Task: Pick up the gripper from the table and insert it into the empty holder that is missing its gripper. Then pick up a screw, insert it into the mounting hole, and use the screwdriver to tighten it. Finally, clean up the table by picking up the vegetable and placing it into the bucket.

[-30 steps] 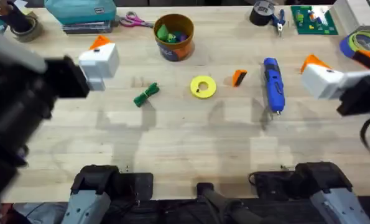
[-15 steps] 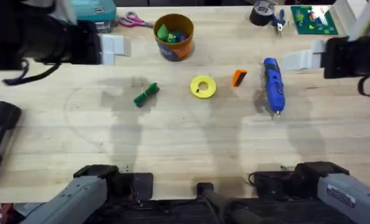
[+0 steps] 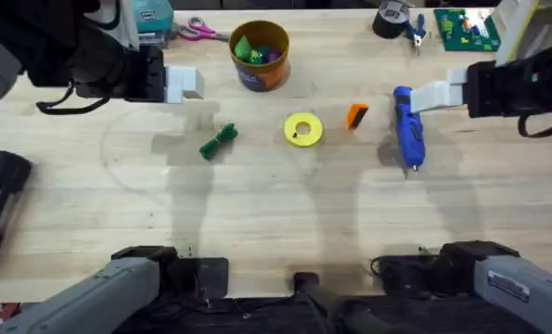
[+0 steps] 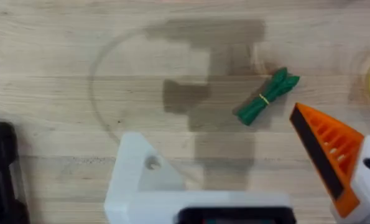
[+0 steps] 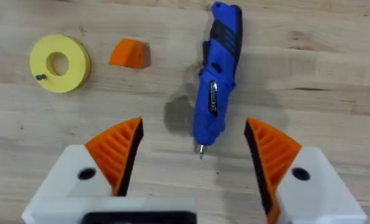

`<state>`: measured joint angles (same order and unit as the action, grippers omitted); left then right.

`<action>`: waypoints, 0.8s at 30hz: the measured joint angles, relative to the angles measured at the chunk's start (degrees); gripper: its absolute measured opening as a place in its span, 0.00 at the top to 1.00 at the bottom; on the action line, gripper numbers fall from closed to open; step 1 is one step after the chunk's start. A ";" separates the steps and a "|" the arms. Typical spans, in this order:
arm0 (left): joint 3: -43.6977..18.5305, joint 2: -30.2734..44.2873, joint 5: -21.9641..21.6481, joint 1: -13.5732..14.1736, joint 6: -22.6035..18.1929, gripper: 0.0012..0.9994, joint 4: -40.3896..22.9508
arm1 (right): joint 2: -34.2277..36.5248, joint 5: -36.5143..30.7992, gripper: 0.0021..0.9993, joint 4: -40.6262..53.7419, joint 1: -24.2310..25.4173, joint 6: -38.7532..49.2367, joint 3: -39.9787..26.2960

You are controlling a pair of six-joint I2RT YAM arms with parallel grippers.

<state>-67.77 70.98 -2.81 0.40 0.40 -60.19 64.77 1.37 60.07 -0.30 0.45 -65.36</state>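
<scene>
Blue screwdriver (image 5: 217, 74), orange gripper (image 5: 129, 53), dark-green vegetable (image 4: 267, 97), brown yellow-rimmed bucket (image 3: 260, 78)

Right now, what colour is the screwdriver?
Blue, with a thin metal bit; the screwdriver shows best in the right wrist view.

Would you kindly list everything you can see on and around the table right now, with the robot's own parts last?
Screwdriver: one, blue, right of centre, lying flat.
Loose gripper wedge: one, orange, just left of the screwdriver.
Disc: one, yellow, table centre.
Vegetable: one, dark green, left of the disc.
Bucket: one, brown with yellow rim, far centre, holding green and blue toys.
Scissors: one pair, pink handles, left of the bucket.
Tape roll: one, black, far right.
Circuit board: one, green, far right.
Left gripper: white mounts, one orange wedge, the other mount, the holder, bare; open.
Right gripper: white mounts, two orange wedges; open above the screwdriver.
</scene>
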 joint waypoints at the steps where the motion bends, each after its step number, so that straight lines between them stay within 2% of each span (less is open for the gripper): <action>1: -0.02 0.00 0.00 0.00 0.00 0.01 -0.05 | 0.00 0.00 0.00 0.00 0.00 0.00 -0.02; 4: -0.02 0.00 0.00 0.00 -0.50 0.01 0.47 | 0.02 0.00 0.00 -0.02 0.00 0.00 -0.02; 8: -0.02 0.00 0.00 -0.02 -4.58 0.01 -0.04 | 0.00 0.00 0.00 -0.05 0.00 0.00 -0.04; 11: -0.02 0.00 0.58 -0.02 -9.72 0.01 -0.96 | 0.00 0.00 0.00 -0.21 0.00 0.00 -0.04; 14: -0.02 0.00 2.72 0.00 -16.92 0.01 -2.26 | 0.00 -0.02 0.00 -0.84 0.00 0.00 -0.04; 19: -0.06 0.98 8.56 0.00 -28.30 0.01 -5.17 | 0.01 0.00 0.00 -1.40 0.00 0.00 -0.04; 24: -0.13 5.59 13.21 0.22 -33.84 0.01 -5.47 | 0.00 0.00 0.00 -1.40 0.00 0.00 -0.04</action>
<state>-67.90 76.57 10.40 0.62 -33.44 -65.67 64.77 1.37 58.67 -0.30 0.45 -65.41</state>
